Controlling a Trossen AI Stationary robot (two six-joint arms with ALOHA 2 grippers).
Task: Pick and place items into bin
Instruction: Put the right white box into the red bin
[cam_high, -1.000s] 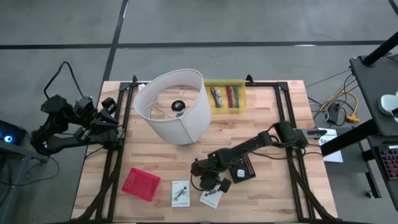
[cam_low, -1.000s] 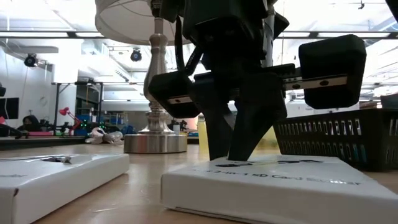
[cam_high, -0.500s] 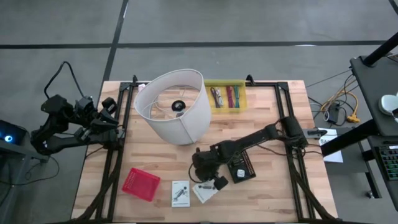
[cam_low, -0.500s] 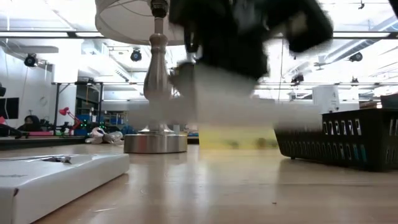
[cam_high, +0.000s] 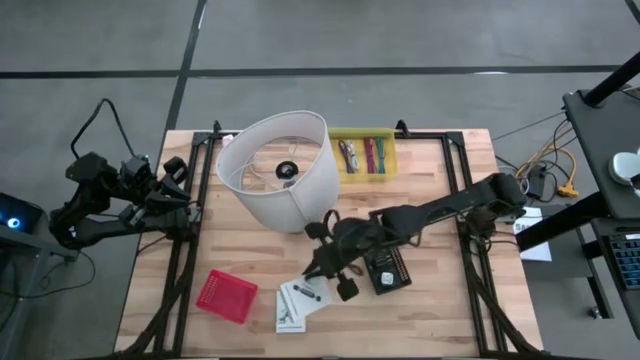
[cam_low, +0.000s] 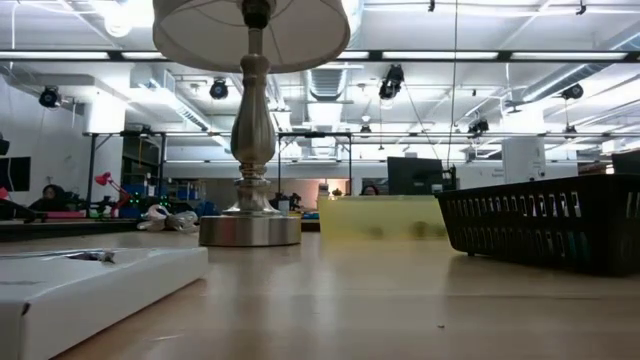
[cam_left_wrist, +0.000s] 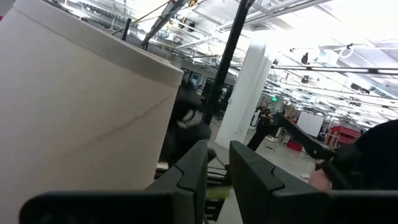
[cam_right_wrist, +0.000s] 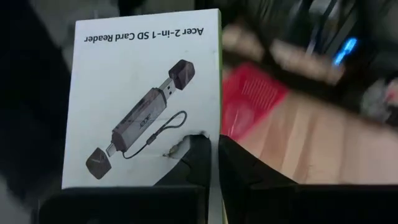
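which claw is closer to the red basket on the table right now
The right claw. It hangs over the table just right of the red basket, shut on a white card reader box. The left claw waits at the table's left edge, beyond the lampshade.

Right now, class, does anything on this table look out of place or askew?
The large white lamp stands among the small items. The right gripper, shut on a white card-reader box, holds it tilted above the other white box.

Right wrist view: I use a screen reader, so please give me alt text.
The right gripper is shut on the edge of a white SD card reader box, held up in the air. A blurred red basket lies below on the wooden table.
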